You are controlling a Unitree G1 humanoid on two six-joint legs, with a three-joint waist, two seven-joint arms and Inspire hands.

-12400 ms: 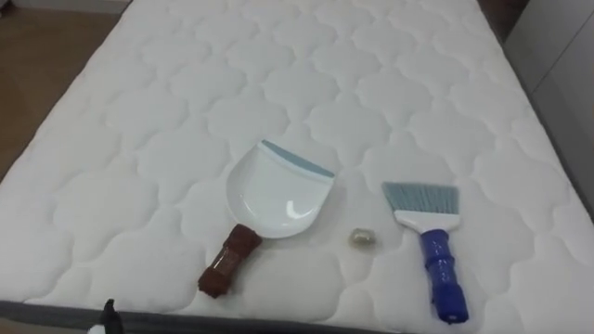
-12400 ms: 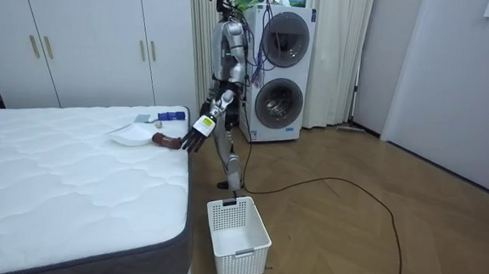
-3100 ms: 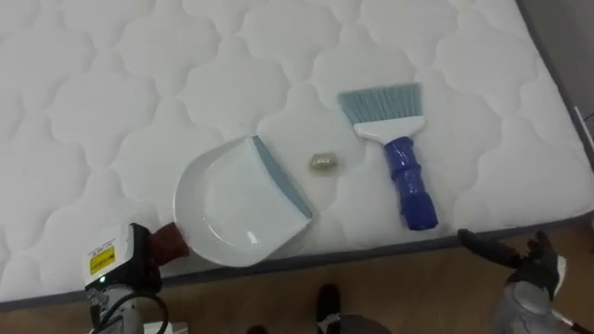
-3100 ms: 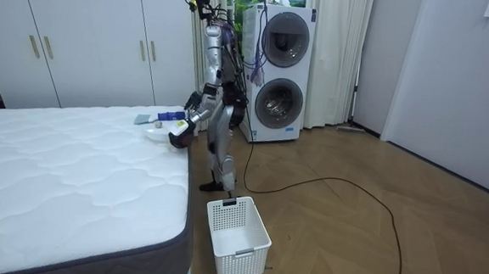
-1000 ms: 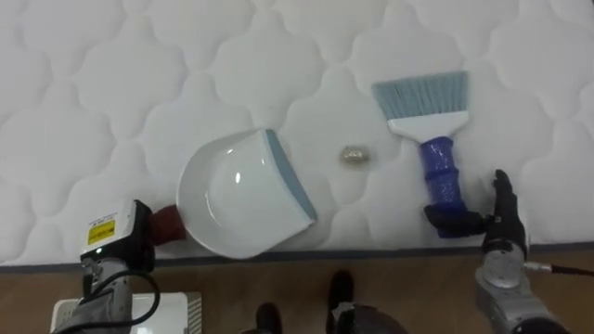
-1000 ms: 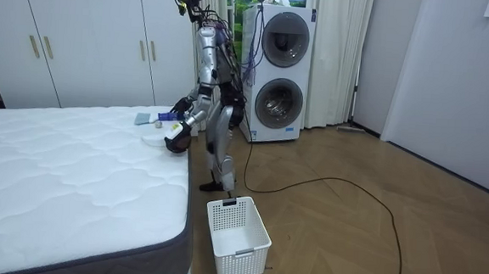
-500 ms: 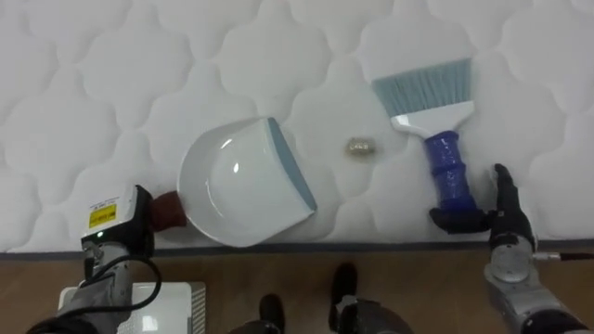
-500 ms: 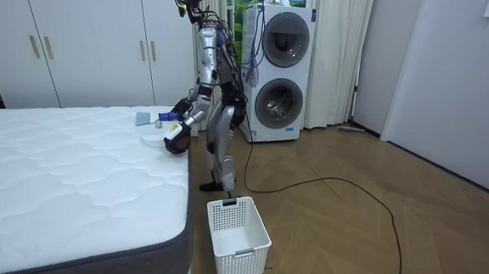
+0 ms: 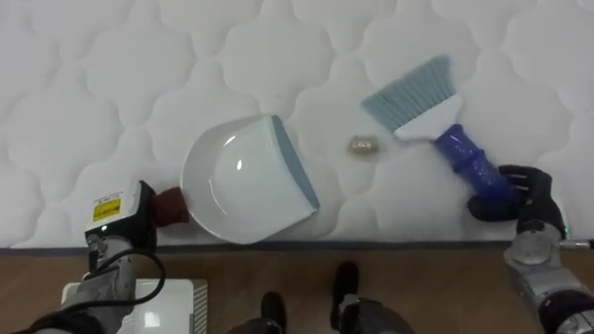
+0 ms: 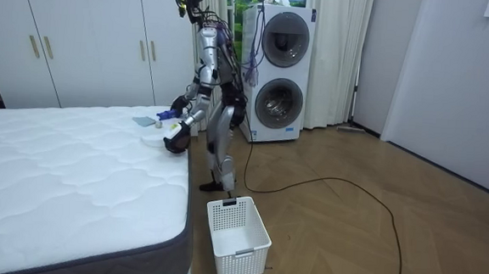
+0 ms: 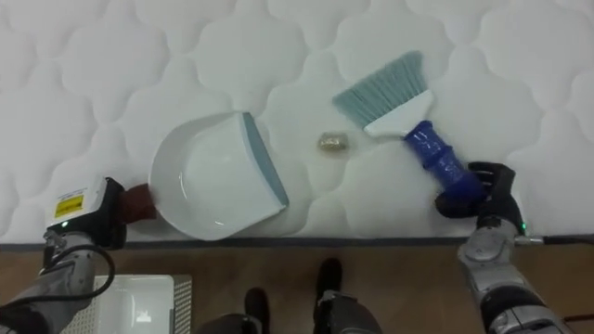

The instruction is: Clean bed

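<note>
Here, at the near edge of the bed [image 9: 93, 74], the left hand [image 9: 116, 218] is clamped over the end of the brown handle [image 9: 171, 206] of the white dustpan [image 9: 243, 181]. The pan lies flat on the mattress with its blue-grey lip turned to the right. Just beyond that lip, not touching it, sits a small crumpled scrap [image 9: 363, 146]. Right of the scrap lies the brush [image 9: 427, 121], slanted, with its bristles pointing up and to the left. The right hand [image 9: 524, 190] is closing its fingers round the end of the brush's blue handle [image 9: 469, 162].
</note>
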